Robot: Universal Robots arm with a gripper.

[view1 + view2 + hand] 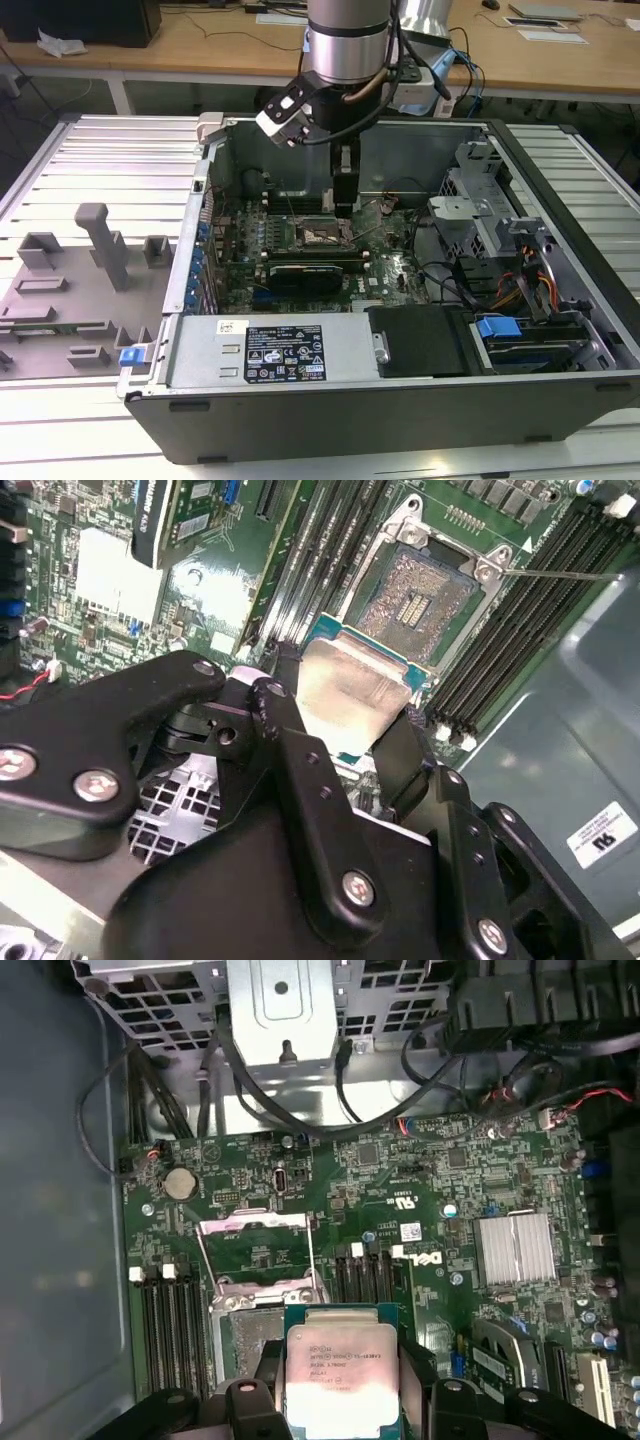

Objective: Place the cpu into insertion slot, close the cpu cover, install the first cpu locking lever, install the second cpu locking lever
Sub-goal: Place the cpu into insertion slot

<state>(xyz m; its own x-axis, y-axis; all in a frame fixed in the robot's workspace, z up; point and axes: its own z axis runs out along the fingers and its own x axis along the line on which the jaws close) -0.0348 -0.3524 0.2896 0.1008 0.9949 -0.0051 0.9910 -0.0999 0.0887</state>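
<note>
Gripper (345, 705) clamped on the cpu (340, 1365) by its edges, chip flat, metal top up, hovering close by the slot (415, 600). Beyond, the slot lies bare, cover (255, 1223) swung open, apparently to let the chip in.

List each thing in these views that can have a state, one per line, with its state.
claw: shut on the cpu
cpu: gripped at two opposite edges, held over the board beside the slot, not seated
insertion slot: empty, contacts bare
cpu cover: swung open
computer case: open, inside exposed
</note>
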